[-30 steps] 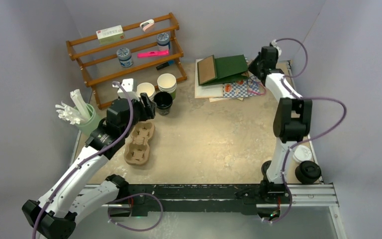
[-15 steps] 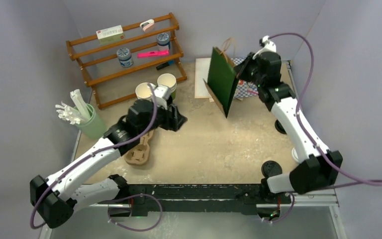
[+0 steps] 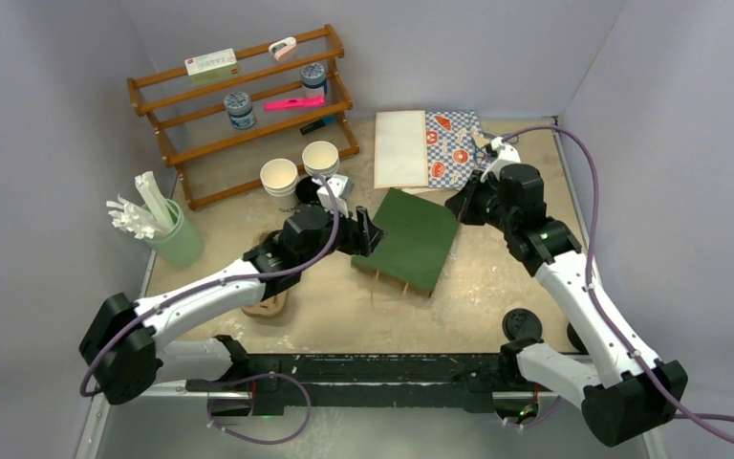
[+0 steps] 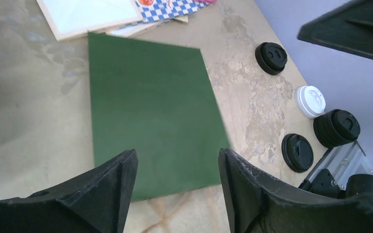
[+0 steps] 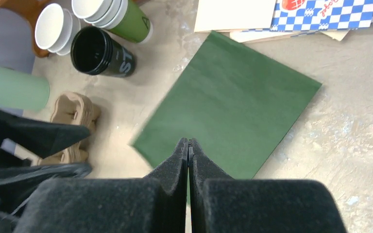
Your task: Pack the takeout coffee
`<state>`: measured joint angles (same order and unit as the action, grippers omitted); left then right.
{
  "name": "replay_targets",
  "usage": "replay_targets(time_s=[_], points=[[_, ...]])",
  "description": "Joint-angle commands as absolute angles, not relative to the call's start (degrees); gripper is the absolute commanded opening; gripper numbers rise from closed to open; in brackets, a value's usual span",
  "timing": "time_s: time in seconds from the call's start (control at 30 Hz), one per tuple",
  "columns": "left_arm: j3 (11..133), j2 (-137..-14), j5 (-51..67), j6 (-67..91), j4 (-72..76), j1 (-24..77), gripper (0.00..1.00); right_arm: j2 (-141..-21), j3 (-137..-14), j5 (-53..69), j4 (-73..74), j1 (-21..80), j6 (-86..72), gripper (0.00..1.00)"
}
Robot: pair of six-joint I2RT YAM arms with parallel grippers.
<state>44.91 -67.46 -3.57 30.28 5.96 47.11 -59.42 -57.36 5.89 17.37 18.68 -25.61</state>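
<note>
- Top view: sandy table w/ grey walls; two white-and-black robot arms reach in from the bottom edge.
- Flat green paper bag (image 3: 406,239) lies at centre frame, thin handles poking out at its lower edge.
- Left gripper (image 3: 368,234) sits just left of centre at the bag's left edge. In the left wrist view its fingers (image 4: 111,194) are spread wide w/ nothing between them, bag below.
- Right gripper (image 3: 461,204) is right of centre, by the bag's upper-right corner. In the right wrist view its fingers (image 5: 175,160) are pressed together over the bag; can't tell if they touch it.
- Takeout coffee (green cup w/ black lid): can't tell where it is from these views.
- Upper left of the right wrist view: black cup (image 5: 102,51), lidless green cup stack (image 5: 131,19), white-lined cups (image 5: 53,26), cardboard cup carrier (image 5: 75,111) below them.
- Right side of the left wrist view: loose black lids (image 4: 271,58), one white lid (image 4: 311,101), a stack of black lids (image 4: 336,127).
- Wooden rack (image 3: 239,134) upper left; papers (image 3: 401,148) top centre.
</note>
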Motion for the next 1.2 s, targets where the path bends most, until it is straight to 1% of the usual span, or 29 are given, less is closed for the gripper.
replay_targets(time_s=[0.0, 0.03, 0.13, 0.2, 0.23, 0.33, 0.47, 0.63, 0.8, 0.9, 1.0, 1.03, 1.07, 1.1, 1.13, 1.17], points=[[42.75, -73.40, -4.63, 36.91, 18.26, 48.16, 0.64, -56.81, -57.52, 9.87, 18.52, 18.90, -23.72, 0.00], [42.72, -74.21, -4.64, 37.44, 19.56, 48.39, 0.63, -56.83, -57.94, 11.22, 19.39, 18.90, -23.09, 0.00], [41.77, -74.20, -6.47, 38.95, 19.84, 48.68, 0.60, -56.95, -57.90, 15.66, 21.87, 19.20, -21.03, 0.29], [40.37, -72.00, -9.64, 39.60, 17.90, 48.70, 0.59, -57.42, -56.52, 17.16, 23.48, 20.62, -20.31, 0.41], [39.77, -70.48, -11.51, 39.86, 16.11, 48.69, 0.58, -57.88, -55.93, 15.87, 24.61, 22.25, -20.23, 0.44], [37.75, -63.92, -17.27, 41.48, 8.64, 48.65, 0.57, -59.14, -52.93, 10.28, 25.19, 29.84, -21.03, 0.51], [34.75, -52.96, -24.07, 44.68, -3.30, 48.60, 0.57, -60.61, -48.47, 4.56, 22.76, 43.13, -22.23, 0.58], [32.62, -39.92, -31.90, 46.49, -17.59, 48.16, 0.58, -66.70, -47.18, 1.52, 18.92, 57.58, -21.79, 0.63], [31.12, -31.19, -34.10, 47.42, -26.50, 46.28, 0.58, -75.45, -49.75, -7.16, 18.57, 64.94, -21.02, 0.66], [31.39, -28.88, -34.47, 47.64, -30.14, 46.28, 0.58, -80.68, -51.74, -12.66, 20.01, 67.64, -20.74, 0.69], [32.00, -27.77, -34.76, 46.86, -31.76, 46.23, 0.58, -84.61, -53.05, -14.91, 20.80, 68.49, -20.64, 0.69], [32.33, -27.65, -34.92, 46.65, -32.22, 46.23, 0.58, -85.56, -53.15, -14.93, 20.54, 68.55, -20.65, 0.68], [32.67, -27.71, -35.17, 46.40, -32.64, 46.23, 0.58, -86.36, -53.29, -14.61, 20.15, 68.62, -20.50, 0.62], [32.89, -27.83, -35.31, 46.05, -32.75, 46.25, 0.58, -87.18, -53.53, -14.26, 19.91, 68.63, -20.54, 0.52], [33.14, -28.04, -35.19, 45.64, -32.74, 46.23, 0.58, -87.64, -54.21, -14.14, 20.02, 68.64, -20.61, 0.37], [33.26, -28.39, -34.81, 45.17, -32.58, 46.24, 0.58, -87.57, -55.40, -14.01, 20.55, 68.64, -20.77, 0.19]])
